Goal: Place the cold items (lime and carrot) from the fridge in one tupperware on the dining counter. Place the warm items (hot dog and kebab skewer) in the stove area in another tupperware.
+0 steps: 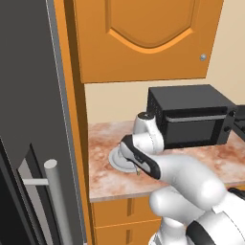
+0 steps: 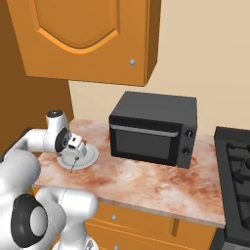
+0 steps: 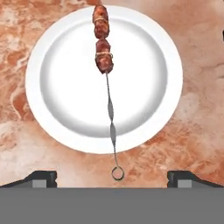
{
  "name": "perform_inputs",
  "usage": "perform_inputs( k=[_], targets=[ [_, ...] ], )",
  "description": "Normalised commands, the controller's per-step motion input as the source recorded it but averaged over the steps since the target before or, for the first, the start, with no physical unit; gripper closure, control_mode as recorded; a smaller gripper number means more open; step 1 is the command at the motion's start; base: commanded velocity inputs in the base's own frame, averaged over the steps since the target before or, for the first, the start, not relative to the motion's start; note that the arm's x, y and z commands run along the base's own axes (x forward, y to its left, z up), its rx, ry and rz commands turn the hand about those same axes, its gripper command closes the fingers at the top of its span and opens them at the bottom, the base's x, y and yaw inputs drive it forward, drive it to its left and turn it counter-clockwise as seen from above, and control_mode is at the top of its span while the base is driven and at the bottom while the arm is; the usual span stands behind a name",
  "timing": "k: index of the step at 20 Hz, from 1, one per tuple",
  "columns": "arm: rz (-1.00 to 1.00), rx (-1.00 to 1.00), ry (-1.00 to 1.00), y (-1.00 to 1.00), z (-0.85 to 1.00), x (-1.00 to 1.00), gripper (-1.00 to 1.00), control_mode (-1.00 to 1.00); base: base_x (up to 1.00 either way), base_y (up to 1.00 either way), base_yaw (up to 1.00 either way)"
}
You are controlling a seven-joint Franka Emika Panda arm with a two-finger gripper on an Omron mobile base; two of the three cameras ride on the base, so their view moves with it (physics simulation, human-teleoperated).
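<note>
A kebab skewer lies on a white plate on the marbled counter. It carries two brown meat chunks at the far end. Its thin metal rod runs toward me and ends in a ring just past the plate's rim. My gripper hovers above the ring end, open, with its fingertips wide apart on either side and nothing between them. In the right base view the gripper points down over the plate, with the skewer poking out below. The lime, carrot, hot dog and tupperware are out of view.
A black microwave stands on the counter to the right of the plate. The stove is at the far right. The dark fridge with its handle rises on the left. Orange wall cabinets hang overhead.
</note>
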Motion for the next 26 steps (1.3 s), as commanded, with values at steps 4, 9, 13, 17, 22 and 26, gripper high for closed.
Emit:
perform_inputs(
  k=[4,9,13,17,22,26],
  targets=[
    [0.00,-0.01,0.02,0.16,-0.38,0.52,-1.00,-1.00,0.00,0.00,0.00],
    [0.00,0.00,0.06,0.03,-0.36,0.61,-1.00,-1.00,0.00,0.00,0.00],
    [0.00,0.00,0.06,0.00,-0.37,0.63,-1.00,-1.00,0.00,0.00,0.00],
    [0.01,0.00,0.01,0.00,-0.36,0.48,-1.00,-1.00,0.00,0.00,0.00],
    [0.01,-0.01,0.00,0.06,-0.41,0.30,1.00,-1.00,0.00,0.00,0.00],
    [0.08,0.00,0.00,0.08,-0.40,0.10,1.00,-1.00,0.00,0.00,0.00]
  ],
)
